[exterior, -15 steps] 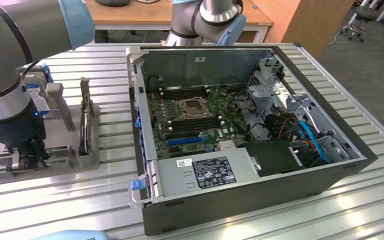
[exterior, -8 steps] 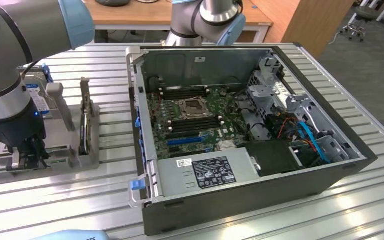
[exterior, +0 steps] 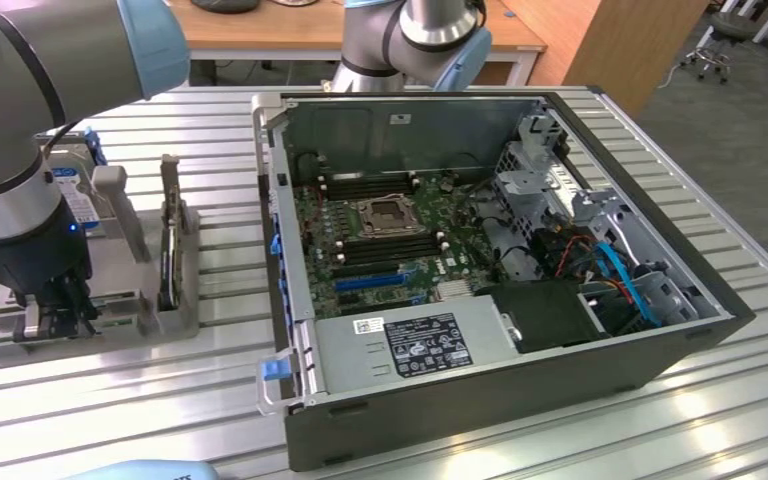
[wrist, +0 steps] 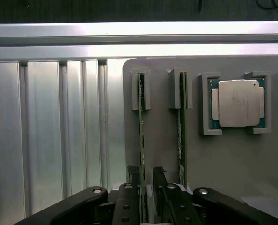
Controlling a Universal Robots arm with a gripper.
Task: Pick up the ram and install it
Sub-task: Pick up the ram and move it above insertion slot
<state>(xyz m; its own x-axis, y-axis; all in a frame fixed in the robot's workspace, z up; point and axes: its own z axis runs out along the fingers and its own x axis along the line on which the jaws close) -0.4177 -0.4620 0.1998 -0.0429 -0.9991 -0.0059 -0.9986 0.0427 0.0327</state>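
Alu table [wrist: 45, 140]; jaws parted astride ram [wrist: 141, 131]

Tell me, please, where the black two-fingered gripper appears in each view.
Exterior view: the black two-fingered gripper, at the exterior view's left, low over the grey plastic holder tray.
Wrist view: the gripper straddles the upright green ram stick.
Shared landmark: the grey plastic holder tray.
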